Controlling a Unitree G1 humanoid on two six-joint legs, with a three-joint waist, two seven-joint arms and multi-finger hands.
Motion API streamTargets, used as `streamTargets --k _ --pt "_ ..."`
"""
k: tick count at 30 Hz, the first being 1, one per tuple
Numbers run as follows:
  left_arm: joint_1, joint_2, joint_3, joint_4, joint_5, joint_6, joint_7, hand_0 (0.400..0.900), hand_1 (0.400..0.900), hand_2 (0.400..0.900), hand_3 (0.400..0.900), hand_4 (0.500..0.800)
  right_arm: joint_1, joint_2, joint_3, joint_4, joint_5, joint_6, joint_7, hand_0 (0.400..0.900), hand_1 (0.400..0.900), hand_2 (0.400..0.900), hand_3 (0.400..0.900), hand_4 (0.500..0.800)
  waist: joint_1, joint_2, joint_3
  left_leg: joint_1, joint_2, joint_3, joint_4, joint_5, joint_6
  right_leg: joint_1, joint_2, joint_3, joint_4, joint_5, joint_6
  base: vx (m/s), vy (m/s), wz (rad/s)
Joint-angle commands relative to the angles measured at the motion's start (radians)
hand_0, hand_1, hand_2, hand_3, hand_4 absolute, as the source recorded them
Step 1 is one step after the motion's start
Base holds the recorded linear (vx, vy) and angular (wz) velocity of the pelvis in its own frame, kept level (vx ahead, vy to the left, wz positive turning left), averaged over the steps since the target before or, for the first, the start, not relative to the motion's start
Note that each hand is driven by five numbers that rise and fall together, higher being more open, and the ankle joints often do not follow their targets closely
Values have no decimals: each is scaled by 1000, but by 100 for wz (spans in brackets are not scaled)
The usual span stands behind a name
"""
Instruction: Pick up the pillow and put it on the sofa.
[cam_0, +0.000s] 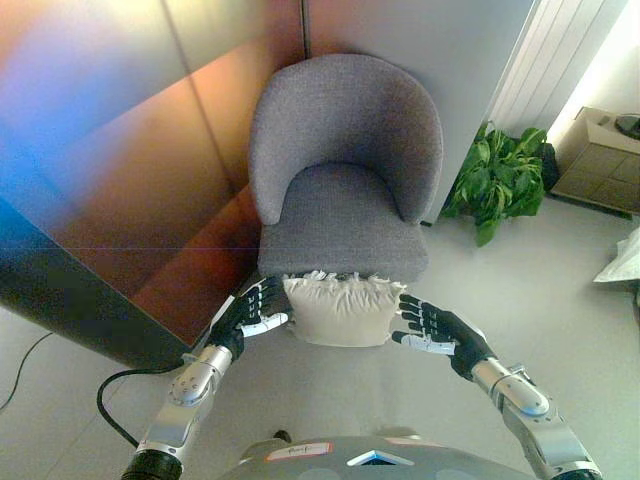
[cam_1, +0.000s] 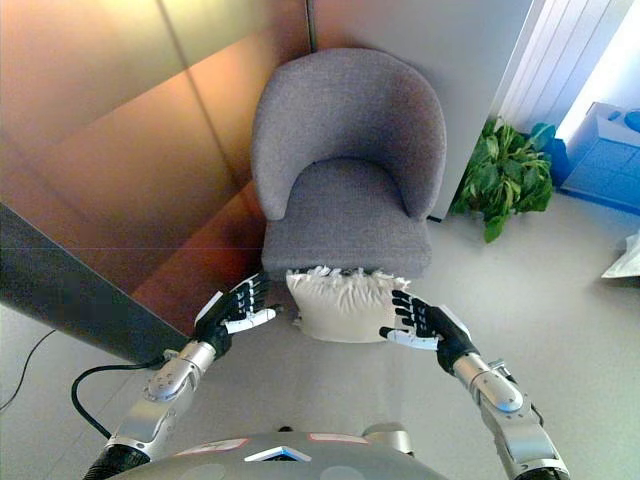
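A cream fringed fabric pillow (cam_0: 343, 311) is pressed between the straight-fingered left hand (cam_0: 253, 311) at 9 o'clock and right hand (cam_0: 437, 327) at 3 o'clock, with the grey upholstered tub sofa (cam_0: 345, 165) at 12 o'clock.

Both eyes sit up on the robot's head, side by side, looking steeply down and forward. Each takes in the grey armchair (cam_0: 345, 165) at centre, the pillow (cam_0: 340, 310) close below it, and the plant (cam_1: 505, 175) off right. The right eye sits slightly further right, sharing nearly everything.
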Motion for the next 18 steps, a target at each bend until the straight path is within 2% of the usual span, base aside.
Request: streamTargets --k 1,6,8,10,13,15,17,18 --pt "-72 34 27 -41 -16 -76 5 900 900 900 900 800 -52 7 -31 -67 43 -99 -8 900 900 900 900 800 22 -28 -32 -62 12 -31 138 -114 4 -88 56 -32 66 6 -39 -19 -83 4" --pt "-73 38 30 -49 -27 -75 4 900 900 900 900 800 -52 1 -44 -73 50 -104 -14 900 900 900 900 800 18 -24 -11 -92 45 -50 191 -119 -17 -100 86 -24 86 -11 -60 -15 -128 6" --pt "-68 38 36 -58 -38 -71 0 900 900 900 900 800 -52 -6 -54 -78 59 -106 -17 900 900 900 900 800 17 -23 2 -117 62 -64 266 -141 -27 -100 106 -18 90 -16 -72 -5 -185 -2" --pt "-70 35 41 -67 -49 -70 -3 900 900 900 900 800 -63 -12 -62 -78 69 -112 -26 900 900 900 900 800 21 -23 35 -173 76 -74 421 -155 -28 -92 119 -8 96 -19 -91 -39 -184 -6" --pt "-62 20 44 -82 -72 -66 -7 900 900 900 900 800 -73 -19 -71 -75 68 -114 -42 900 900 900 900 800 32 -7 81 -279 78 -93 689 -112 -21 -57 143 -15 90 -30 -125 -5 -106 -8" --pt "-64 11 50 -86 -83 -68 1 900 900 900 900 800 -79 -16 -78 -72 65 -115 -51 900 900 900 900 800 42 3 98 -323 49 -131 714 -68 -20 -42 147 -14 85 -40 -129 48 -10 -7" --pt "-65 9 52 -89 -86 -69 2 900 900 900 900 800 -84 -16 -82 -73 63 -117 -57 900 900 900 900 800 40 2 100 -358 34 -127 696 -61 -19 -38 141 -15 80 -42 -128 72 4 0" --pt "-70 10 55 -94 -88 -72 4 900 900 900 900 800 -93 -16 -82 -74 60 -120 -62 900 900 900 900 800 49 3 103 -410 13 -111 619 -67 -11 -30 140 -10 76 -43 -124 138 24 -15"
